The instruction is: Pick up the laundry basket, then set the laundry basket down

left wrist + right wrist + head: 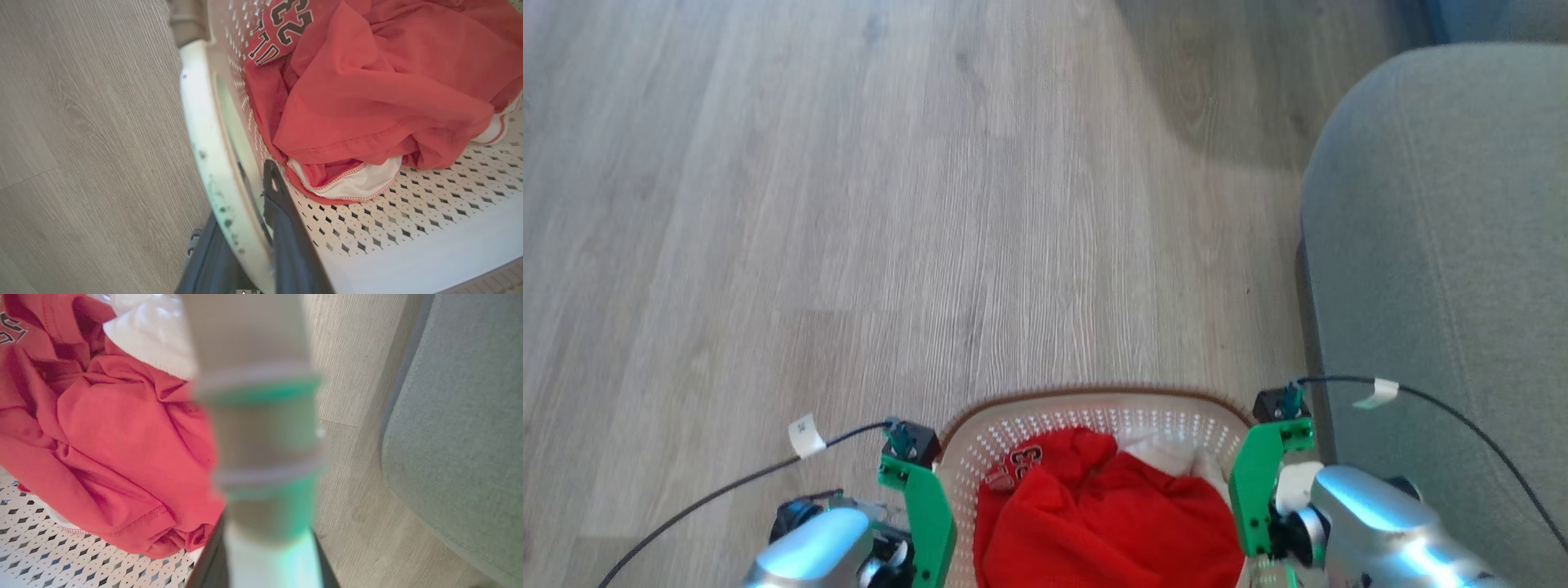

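The laundry basket [1094, 412] sits at 6 o'clock in the head view, pinched between both arms. The left claw [245, 212] at 7 o'clock is clamped across the white side handle [204, 134], one finger inside the wall and one outside. The right claw [265, 555] at 5 o'clock is closed on the blurred opposite rim. Whether the basket is off the wood floor [849, 204] I cannot tell.

Both grips are narrow pinches on smooth plastic, so uneven arm motion could twist a handle free, tilt the basket and spill the red jersey [1111, 506]. The grey upholstered seat [1437, 245] at 3 o'clock lies close to the right arm, so a drift that way could catch it.
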`<state>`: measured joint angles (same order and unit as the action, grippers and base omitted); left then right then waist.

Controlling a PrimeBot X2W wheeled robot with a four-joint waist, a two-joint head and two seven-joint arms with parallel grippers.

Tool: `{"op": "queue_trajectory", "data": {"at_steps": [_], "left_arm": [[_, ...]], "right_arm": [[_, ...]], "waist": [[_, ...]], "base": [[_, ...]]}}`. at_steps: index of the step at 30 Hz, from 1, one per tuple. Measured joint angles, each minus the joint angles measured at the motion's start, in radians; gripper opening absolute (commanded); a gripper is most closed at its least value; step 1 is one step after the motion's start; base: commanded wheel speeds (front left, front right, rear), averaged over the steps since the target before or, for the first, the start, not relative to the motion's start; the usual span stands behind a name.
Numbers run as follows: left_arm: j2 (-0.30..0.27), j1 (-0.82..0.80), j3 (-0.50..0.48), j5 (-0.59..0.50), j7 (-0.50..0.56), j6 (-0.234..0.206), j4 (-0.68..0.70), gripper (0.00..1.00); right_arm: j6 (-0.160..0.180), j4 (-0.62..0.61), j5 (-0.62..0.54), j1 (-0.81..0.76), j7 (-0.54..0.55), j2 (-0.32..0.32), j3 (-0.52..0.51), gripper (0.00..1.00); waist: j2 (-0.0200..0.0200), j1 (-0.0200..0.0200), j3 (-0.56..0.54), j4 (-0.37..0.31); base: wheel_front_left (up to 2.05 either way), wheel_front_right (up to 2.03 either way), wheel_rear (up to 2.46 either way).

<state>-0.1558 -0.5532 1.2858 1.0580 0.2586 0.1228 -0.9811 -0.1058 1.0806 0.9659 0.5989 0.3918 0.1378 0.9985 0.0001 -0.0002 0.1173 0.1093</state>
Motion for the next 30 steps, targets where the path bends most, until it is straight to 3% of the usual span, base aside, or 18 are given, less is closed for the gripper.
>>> {"op": "queue_trajectory", "data": {"at_steps": [12,30], "left_arm": [[-0.039,0.047,0.002,0.000,0.067,0.000,0.066,0.00],[-0.050,0.065,0.002,0.008,0.094,-0.002,0.088,0.00]], "right_arm": [[0.000,-0.002,0.076,-0.065,-0.033,0.000,0.058,0.00],[0.000,0.010,0.136,-0.067,-0.054,0.000,0.121,0.00]], "waist": [[0.0000,0.0000,-0.119,0.009],[0.0000,0.0001,-0.128,0.003]], "base": [[0.00,0.00,0.00],[0.00,0.00,0.00]]}}
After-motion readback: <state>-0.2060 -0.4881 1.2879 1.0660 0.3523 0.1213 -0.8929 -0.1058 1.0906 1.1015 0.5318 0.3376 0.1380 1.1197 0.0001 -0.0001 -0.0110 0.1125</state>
